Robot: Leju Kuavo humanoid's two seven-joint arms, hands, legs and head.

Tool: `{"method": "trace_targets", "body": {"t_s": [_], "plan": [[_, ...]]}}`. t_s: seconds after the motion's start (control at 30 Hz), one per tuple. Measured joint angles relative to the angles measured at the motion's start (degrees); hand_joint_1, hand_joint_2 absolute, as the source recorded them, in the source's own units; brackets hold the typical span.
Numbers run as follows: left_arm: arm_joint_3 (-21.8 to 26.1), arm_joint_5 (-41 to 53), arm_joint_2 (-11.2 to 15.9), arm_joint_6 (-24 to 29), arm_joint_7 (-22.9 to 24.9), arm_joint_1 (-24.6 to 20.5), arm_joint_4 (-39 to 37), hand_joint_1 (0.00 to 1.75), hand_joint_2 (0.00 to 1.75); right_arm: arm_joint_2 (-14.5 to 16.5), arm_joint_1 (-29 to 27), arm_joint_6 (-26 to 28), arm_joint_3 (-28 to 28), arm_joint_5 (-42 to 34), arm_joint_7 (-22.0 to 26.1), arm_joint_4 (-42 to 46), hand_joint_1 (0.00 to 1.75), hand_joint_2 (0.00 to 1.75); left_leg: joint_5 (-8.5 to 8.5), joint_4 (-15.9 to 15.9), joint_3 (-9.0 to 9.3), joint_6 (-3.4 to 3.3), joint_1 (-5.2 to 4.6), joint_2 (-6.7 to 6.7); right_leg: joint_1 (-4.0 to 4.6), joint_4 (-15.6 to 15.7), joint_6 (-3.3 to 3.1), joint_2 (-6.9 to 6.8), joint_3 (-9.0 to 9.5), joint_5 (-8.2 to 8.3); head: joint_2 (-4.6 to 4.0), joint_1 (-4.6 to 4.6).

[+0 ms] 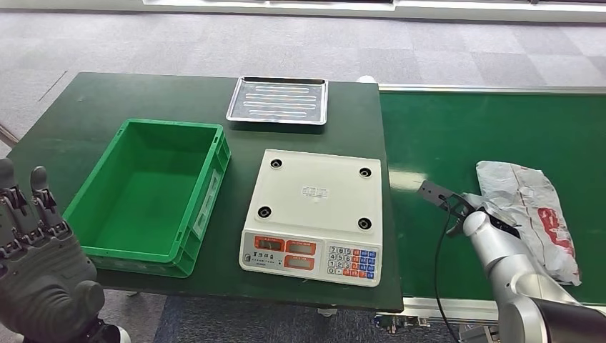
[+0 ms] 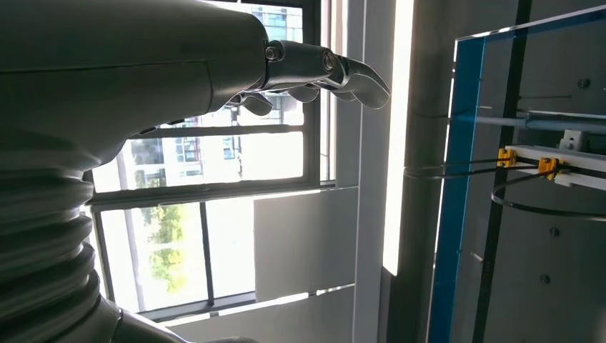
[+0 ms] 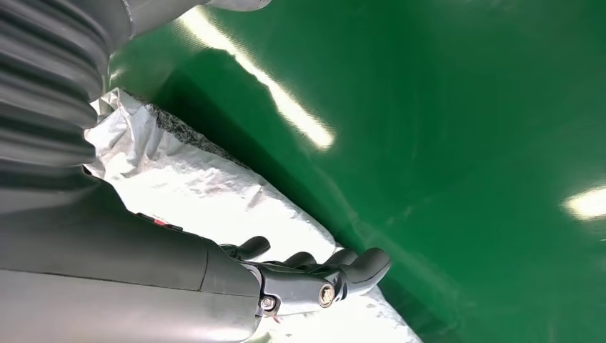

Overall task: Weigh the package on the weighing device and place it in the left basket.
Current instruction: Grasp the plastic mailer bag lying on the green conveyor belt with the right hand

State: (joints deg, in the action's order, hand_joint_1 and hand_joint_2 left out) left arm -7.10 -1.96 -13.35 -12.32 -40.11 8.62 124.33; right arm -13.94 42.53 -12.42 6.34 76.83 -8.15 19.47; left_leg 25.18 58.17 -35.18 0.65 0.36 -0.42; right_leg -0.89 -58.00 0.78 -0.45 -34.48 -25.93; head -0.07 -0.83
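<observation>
1. Left hand (image 1: 39, 264) first: my grey many-fingered hand is raised at the near left corner of the dark green table (image 1: 86, 107), fingers apart and upright, holding nothing. Its wrist camera looks off at a window.
2. Next comes the bright green open-topped plastic basket (image 1: 207, 193), standing on the table with nothing in it that I can see; that is where the package must end up.
3. Just beside it sits the white flat-topped electronic scale (image 1: 314, 193) with red displays and a keypad on its near face. Behind the scale lies a ribbed silver metal tray (image 1: 279, 100).
4. Right of the table runs the green conveyor belt (image 1: 457, 136). The crumpled silver-grey plastic mailer package with red print (image 1: 529, 200) lies flat on it, well apart from the scale.
5. My right hand (image 3: 307, 275) is over the package with fingers extended; it does not grip the film yet.
6. I judge the package light, soft and limp, with slick film that may slide or sag. I would take it across its middle, gathering a fold, not by a loose corner.
</observation>
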Motion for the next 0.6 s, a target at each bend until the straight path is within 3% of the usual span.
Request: {"method": "trace_targets", "body": {"t_s": [0.13,0.6], "plan": [[0.3,0.0,0.0,0.2,0.0,-0.4,-0.1,0.0,1.75,-0.2,0.1,0.2,0.2,0.5,-0.8,0.0,0.0,1.75,0.0,0.0,0.0,0.0,0.0,0.0,0.0,0.0,0.0,0.0,0.0,0.0,0.0,0.0],[0.4,0.6,-0.3,2.0,0.0,-0.2,0.0,0.0,1.75,-0.5,0.1,4.7,0.2,5.2,-10.7,0.2,0.0,1.75,0.0,0.0,0.0,0.0,0.0,-0.01,0.0,0.0,0.0,-0.01,0.01,0.0,0.0,0.0]]}}
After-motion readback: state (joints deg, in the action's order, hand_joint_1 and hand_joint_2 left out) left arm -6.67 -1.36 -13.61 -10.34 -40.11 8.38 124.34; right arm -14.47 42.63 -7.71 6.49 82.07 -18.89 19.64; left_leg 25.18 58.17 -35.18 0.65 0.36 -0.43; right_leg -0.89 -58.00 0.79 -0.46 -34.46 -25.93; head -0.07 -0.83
